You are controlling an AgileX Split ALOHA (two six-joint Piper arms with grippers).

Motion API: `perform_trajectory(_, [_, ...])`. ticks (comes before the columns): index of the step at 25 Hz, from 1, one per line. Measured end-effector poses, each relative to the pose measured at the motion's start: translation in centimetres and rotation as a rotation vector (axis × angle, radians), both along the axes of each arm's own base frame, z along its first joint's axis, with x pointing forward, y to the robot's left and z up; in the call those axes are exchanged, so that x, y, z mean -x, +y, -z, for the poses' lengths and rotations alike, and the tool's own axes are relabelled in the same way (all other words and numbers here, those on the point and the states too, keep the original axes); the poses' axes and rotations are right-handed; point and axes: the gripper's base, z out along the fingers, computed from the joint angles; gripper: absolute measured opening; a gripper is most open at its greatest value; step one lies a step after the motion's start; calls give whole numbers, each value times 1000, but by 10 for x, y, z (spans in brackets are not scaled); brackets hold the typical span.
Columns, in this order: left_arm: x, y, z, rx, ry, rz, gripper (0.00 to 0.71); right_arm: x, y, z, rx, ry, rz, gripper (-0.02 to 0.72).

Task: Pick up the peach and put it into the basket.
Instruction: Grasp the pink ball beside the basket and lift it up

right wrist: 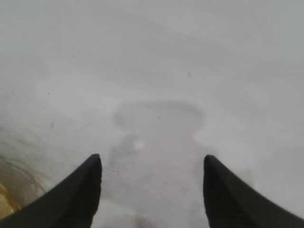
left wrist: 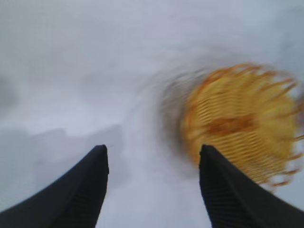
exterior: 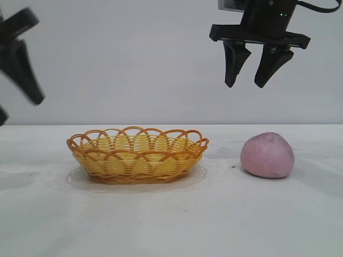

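While the peach point(exterior: 267, 156) sits on the white table point(exterior: 171, 219), its matte, dusty pink skin looks slightly lumpy, rounded at the top and flatter where it meets the surface. It lies well to the right of the basket point(exterior: 138, 155) in the exterior view, apart from it. The basket is a shallow oval of yellow woven strands, with an orange rim of scalloped loops; nothing shows inside it. In the left wrist view the basket point(left wrist: 242, 123) appears blurred, its weave a yellow disc with orange streaks beyond the dark fingertips.

The right gripper point(exterior: 258, 83) hangs high above the table, up and a little left of the peach, its two black tapered fingers parted about halfway and holding nothing. Its wrist view shows bare table and a soft shadow between the fingers point(right wrist: 71, 199), and a blurred edge of the basket at the lower left. The left gripper point(left wrist: 153, 152) is at the exterior view's left edge, raised above the table, fingers likewise about half apart and empty.
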Motion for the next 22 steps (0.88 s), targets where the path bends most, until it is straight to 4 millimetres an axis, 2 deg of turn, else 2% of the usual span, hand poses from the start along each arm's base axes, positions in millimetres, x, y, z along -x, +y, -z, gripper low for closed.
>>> perform_trajectory(7, [3, 30, 6, -305, 56, -39, 375, 0, 0, 0, -2, 6, 1, 401])
perform_trajectory(12, [-1, 34, -9, -319, 12, -85, 375, 1, 1, 1, -8, 19, 4, 401])
perform_trajectory(14, [2, 34, -25, -318, -42, -93, 375, 2, 0, 1, -4, 22, -5, 401])
perform_trajectory(17, [16, 35, -63, -308, -156, -115, 375, 2, 1, 1, -1, 24, -12, 401])
perform_trajectory(19, [33, 35, -93, -302, -238, -130, 375, 2, 1, 1, -1, 25, -12, 339])
perform_trajectory(22, [64, 37, -128, -295, -320, -146, 375, 2, 1, 1, -2, 26, -12, 345])
